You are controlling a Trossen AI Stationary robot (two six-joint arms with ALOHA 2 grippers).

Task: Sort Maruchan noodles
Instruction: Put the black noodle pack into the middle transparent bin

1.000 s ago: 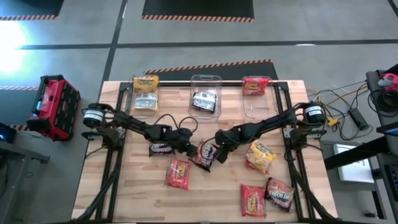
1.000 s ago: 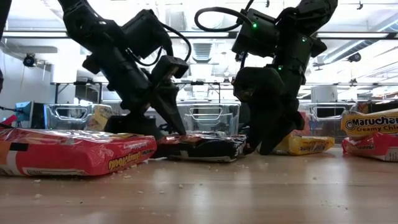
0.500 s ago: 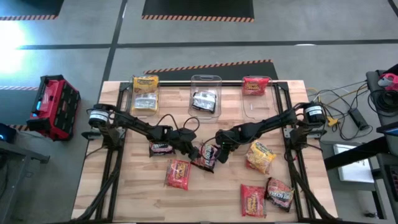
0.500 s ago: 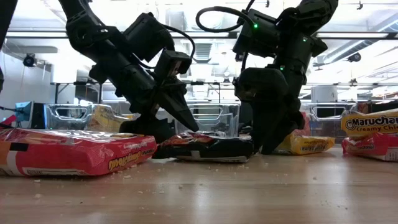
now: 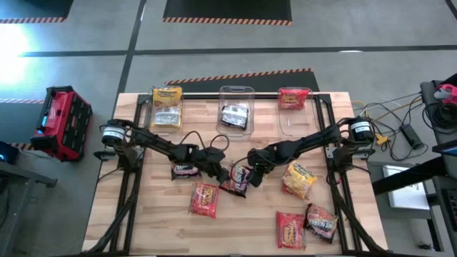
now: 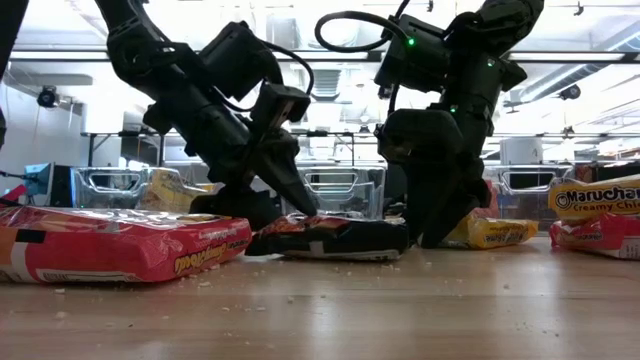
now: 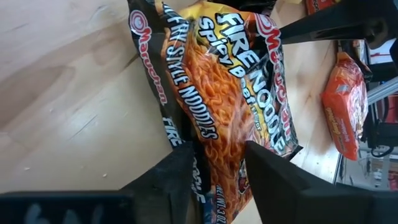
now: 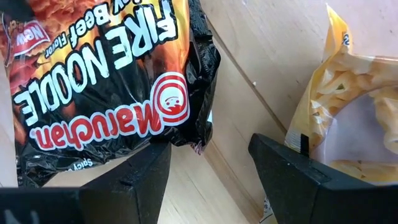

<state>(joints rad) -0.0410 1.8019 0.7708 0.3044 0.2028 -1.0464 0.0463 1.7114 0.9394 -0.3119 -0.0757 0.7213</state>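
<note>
My left gripper covers near edge of black packet; label partly cut off. Middle bin contents too small to read.
</note>
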